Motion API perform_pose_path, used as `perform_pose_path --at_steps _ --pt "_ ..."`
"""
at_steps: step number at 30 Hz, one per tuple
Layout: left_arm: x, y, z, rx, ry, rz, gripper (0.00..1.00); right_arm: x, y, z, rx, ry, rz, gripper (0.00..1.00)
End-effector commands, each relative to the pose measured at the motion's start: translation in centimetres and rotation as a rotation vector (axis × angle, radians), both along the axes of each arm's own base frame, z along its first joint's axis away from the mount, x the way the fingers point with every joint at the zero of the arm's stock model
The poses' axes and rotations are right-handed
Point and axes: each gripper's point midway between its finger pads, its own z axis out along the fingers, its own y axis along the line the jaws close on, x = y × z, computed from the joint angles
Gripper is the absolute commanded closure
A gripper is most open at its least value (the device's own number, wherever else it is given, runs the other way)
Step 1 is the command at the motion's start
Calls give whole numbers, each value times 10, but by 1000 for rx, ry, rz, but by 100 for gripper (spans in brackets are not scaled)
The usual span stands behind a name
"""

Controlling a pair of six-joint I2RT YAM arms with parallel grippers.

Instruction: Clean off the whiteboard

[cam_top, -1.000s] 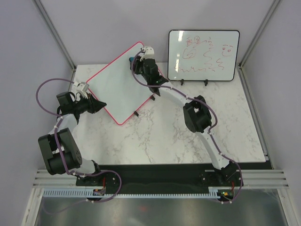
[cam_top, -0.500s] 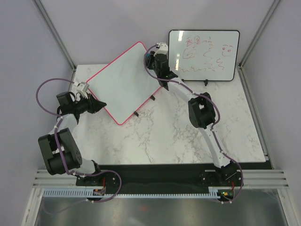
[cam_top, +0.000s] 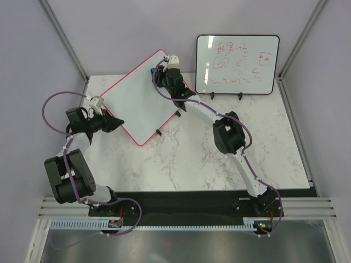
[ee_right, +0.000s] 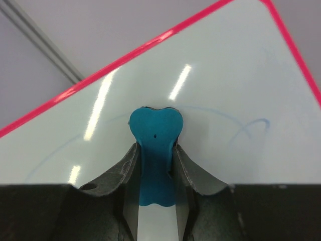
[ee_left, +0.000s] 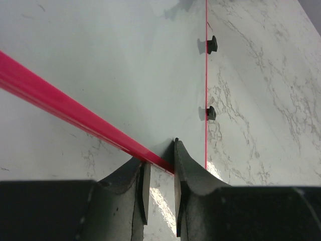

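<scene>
Whiteboard (cam_top: 140, 98): seen upper left of centre in the overhead view, turned diagonally and tipped up off the marble table (cam_top: 192, 159), presumably so that its face is offered to the wiping arm.
Board surface: mostly white; in the right wrist view a faint blue arc and a small loop (ee_right: 253, 128) are seen, so the wiping is judged nearly but not fully done.
Pink-red frame (ee_left: 75, 108): pinched at the board's lower left edge, a hold that keeps the panel from sliding or swinging under the wiping pressure.
Left gripper (ee_left: 159, 170): fingers drawn narrow onto the frame edge, serving as a clamp only.
Black feet (ee_left: 211, 45): seen along the board's lower right edge, next to the marble; whether weight is borne by them cannot be told.
Blue eraser (ee_right: 154, 133): held upright between the fingers, its flat underside laid against the board near the upper corner.
Right gripper (ee_right: 154, 150): closed tightly on the eraser, reached across the table to the board's upper right end.
Black-framed board (cam_top: 237, 64): stood apart at upper right, red writing untouched, not part of the job.
</scene>
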Motion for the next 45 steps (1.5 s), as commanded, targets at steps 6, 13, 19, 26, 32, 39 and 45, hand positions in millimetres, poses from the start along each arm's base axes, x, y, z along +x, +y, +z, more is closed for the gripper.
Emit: perform_pose_path --at_steps 6,13,19,26,32,39,45 --pt "23 17 26 183 -211 -2 98 48 -99 -57 -158 166 -222 100" --pt "23 17 28 189 -216 2 98 46 -66 -42 -107 121 -69 100" --pt "23 17 28 186 -216 0 98 16 -23 -18 -227 3 37 100" --pt "23 17 31 189 -223 0 98 29 -70 -36 -263 122 -149 100" --pt "24 18 30 189 -221 3 98 10 -67 -56 -373 176 -50 100" --pt "25 17 30 186 -222 0 98 -19 -67 -89 -459 261 15 100" --pt "24 17 29 184 -218 0 98 9 -67 -30 -397 124 -80 100"
